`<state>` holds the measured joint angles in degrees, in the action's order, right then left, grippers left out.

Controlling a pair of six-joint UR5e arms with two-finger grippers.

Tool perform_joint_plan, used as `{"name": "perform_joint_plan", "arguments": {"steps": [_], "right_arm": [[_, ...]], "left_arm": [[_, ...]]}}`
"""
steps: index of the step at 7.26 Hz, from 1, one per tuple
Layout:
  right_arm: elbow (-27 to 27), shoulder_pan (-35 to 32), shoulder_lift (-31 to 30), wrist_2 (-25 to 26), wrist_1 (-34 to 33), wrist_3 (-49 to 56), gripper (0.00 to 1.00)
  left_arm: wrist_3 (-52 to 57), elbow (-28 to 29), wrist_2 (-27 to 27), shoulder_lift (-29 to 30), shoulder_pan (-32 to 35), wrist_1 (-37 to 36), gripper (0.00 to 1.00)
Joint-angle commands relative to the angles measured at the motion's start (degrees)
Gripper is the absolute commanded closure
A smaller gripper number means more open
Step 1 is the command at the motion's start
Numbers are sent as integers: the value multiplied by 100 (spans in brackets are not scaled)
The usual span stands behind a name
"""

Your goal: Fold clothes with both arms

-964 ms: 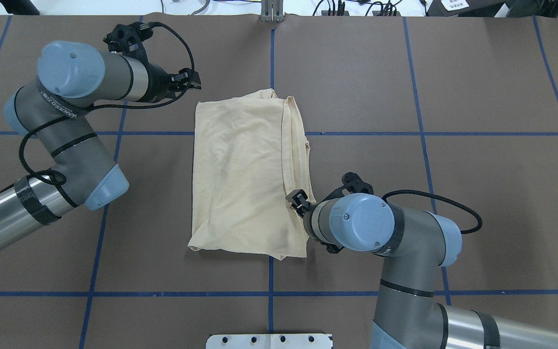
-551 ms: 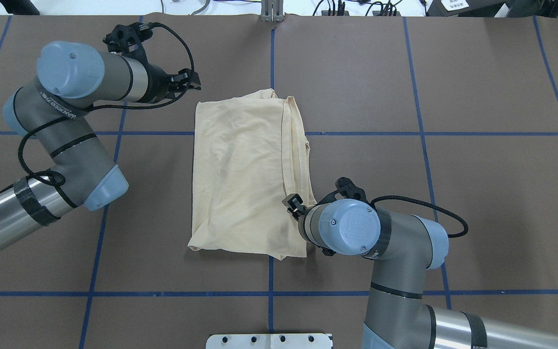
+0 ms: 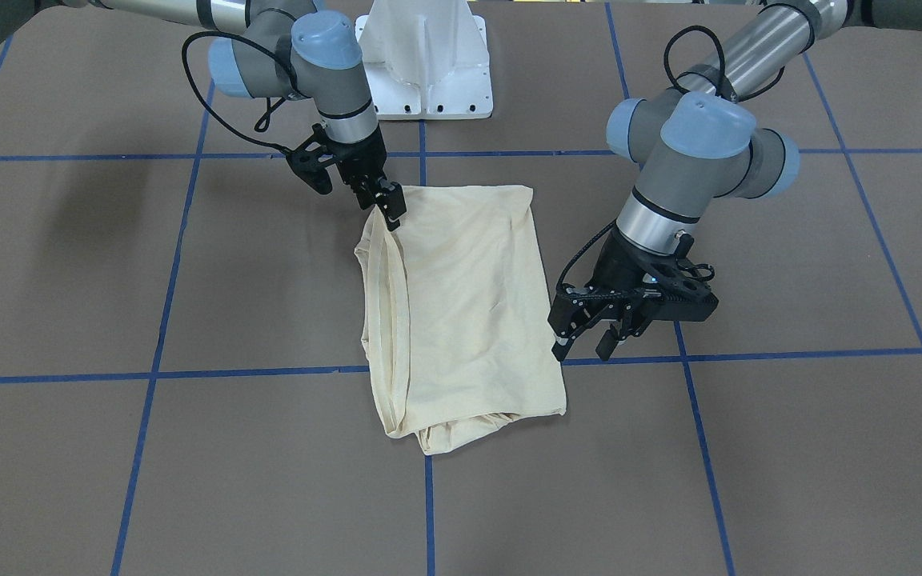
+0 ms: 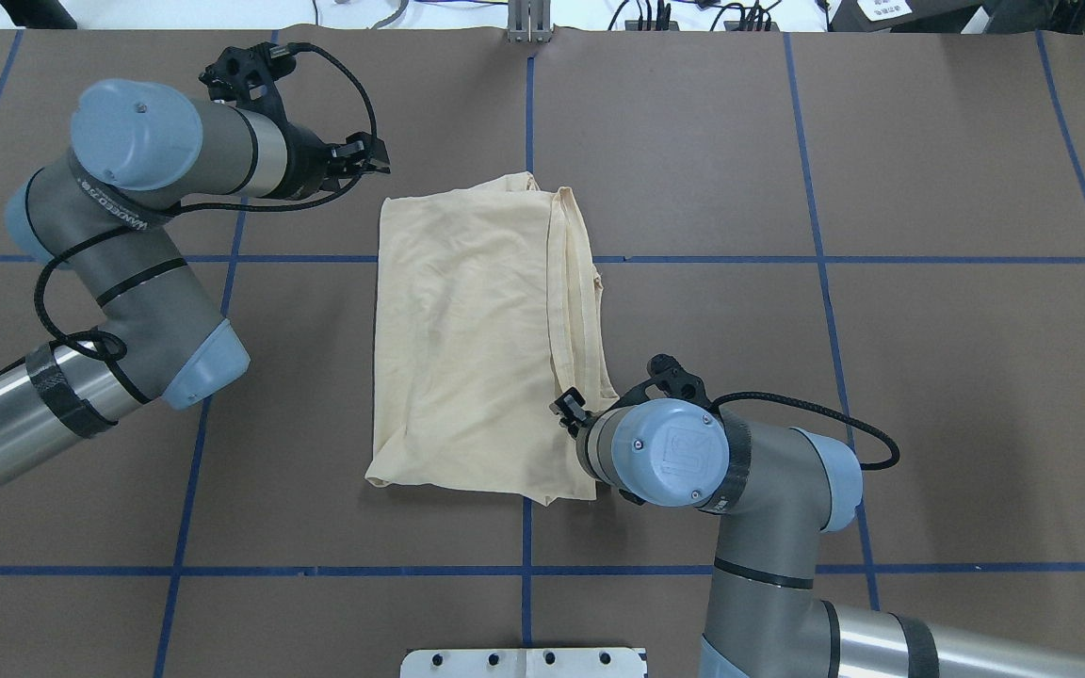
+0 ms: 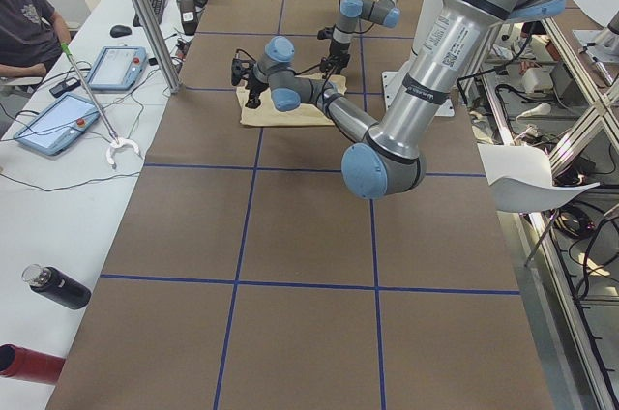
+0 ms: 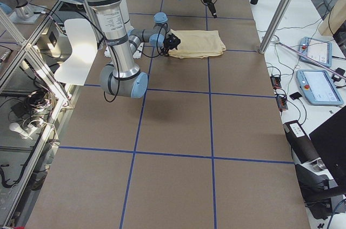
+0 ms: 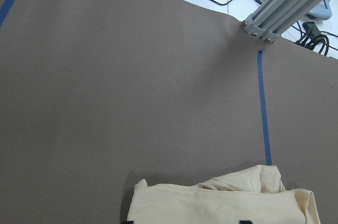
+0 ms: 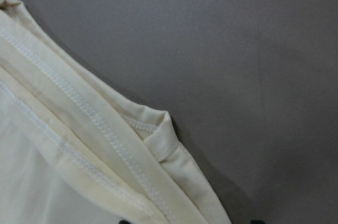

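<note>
We show 1 pale cream-yellow T-shirt [image 4: 467, 339], folded into a long rectangle, lying at the middle of the brown desk [image 4: 882, 377] over a crossing of the blue tape lines [image 4: 693, 259]. Its stacked, stitched hems run along the side toward the robot's right. We count 2 arms and 2 tools. The left arm [image 4: 128, 282] holds the left tool [image 3: 583, 346] released, fingers parted, near the shirt's far left corner and apart from the cloth. The right arm [image 4: 759, 527] sets the right tool [image 3: 389, 212] at the near right hem edge; the wrist view shows its fingertips spread, grasping nothing. 1 white pedestal base [image 3: 429, 72] stands at the robot's side of the desk. We cannot read the lettering on the left arm [image 4: 114, 202].
</note>
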<state>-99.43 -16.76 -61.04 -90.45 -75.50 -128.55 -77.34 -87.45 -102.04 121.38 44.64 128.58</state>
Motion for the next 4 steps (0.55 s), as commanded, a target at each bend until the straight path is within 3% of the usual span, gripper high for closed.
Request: {"name": "perform_joint_plan", "arguments": {"steps": [1,3,4], "right_arm": [[29,6,13,1,0,-3,42],[20,6,13,1,9,-12,90],[11,6,22,1,9,-12,100]], "left_arm": [[0,0,0,0,0,0,27],[0,-9,0,0,0,0,27],[0,-9,0,0,0,0,27]]}}
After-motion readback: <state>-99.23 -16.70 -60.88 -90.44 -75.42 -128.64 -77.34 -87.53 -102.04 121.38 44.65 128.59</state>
